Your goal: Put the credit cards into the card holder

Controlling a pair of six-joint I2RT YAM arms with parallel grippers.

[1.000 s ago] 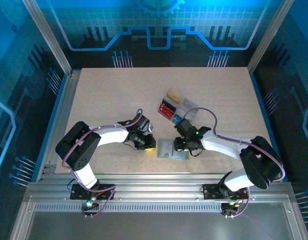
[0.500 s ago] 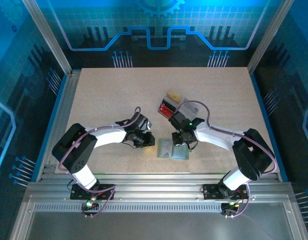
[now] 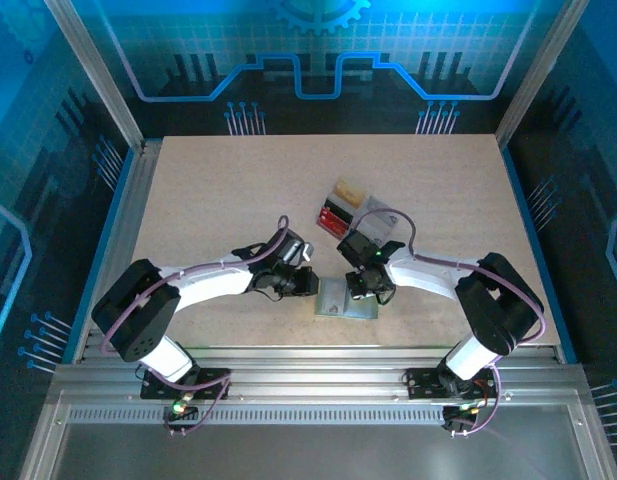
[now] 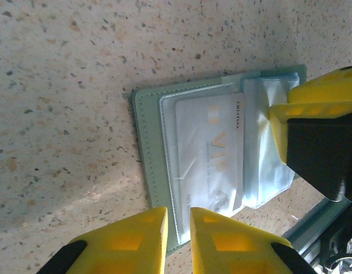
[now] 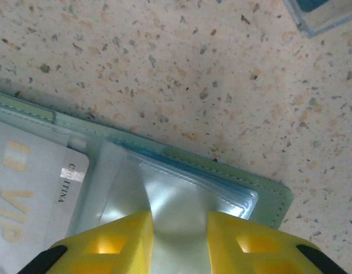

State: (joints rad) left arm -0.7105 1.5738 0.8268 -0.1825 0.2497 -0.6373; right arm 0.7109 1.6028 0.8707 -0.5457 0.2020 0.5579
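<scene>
In the last second your left gripper [image 3: 306,284] has lifted a little from the worktop [image 3: 218,200]. It now waits just beside the left edge of the card holder [image 3: 336,302]. Its jaws are almost closed and hold nothing. Your right gripper [image 3: 362,292] lifted a little toward the far side and has come back down on the right half of the holder, and its jaws have been narrowing. In the right wrist view they stand a little apart on the clear sleeve [image 5: 181,200]. I cannot tell if they already pinch it.

The holder lies open and flat near the near edge of the worktop, between the two grippers. One pale card [image 4: 207,154] sits already in its left pocket. The other credit cards [image 3: 336,215] remain in the clear tray [image 3: 378,215], on the far side of the holder. So I judge the task is only begun. The right arm seems to prepare the sleeve, or to hold the holder steady, for the next card.
</scene>
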